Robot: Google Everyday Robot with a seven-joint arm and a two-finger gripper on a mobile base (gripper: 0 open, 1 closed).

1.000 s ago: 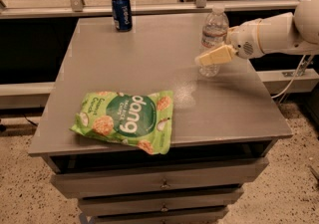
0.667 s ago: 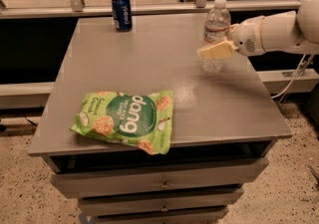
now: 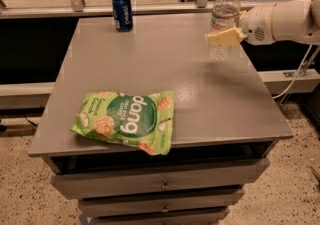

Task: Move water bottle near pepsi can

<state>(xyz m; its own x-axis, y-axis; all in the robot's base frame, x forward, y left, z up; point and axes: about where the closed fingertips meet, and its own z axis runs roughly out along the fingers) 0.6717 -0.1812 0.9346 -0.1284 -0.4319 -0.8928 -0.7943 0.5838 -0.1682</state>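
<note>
The water bottle (image 3: pixel 223 14) is clear with a white cap and stands upright over the right side of the grey table (image 3: pixel 165 74). My gripper (image 3: pixel 223 36) comes in from the right on a white arm and is shut on the bottle's lower half, its pale fingers (image 3: pixel 222 37) across the front. The bottle's base is at or just above the tabletop; I cannot tell which. The pepsi can (image 3: pixel 122 12), dark blue with a silver top, stands upright at the table's far left, well apart from the bottle.
A green "dang" snack bag (image 3: pixel 125 120) lies flat at the table's front left. Drawers (image 3: pixel 160 184) sit under the tabletop. A metal rail (image 3: pixel 150 8) runs behind the far edge. A cable (image 3: pixel 300 71) hangs at the right.
My gripper has carried the bottle up and a little to the right. The can and the bag have not moved.
</note>
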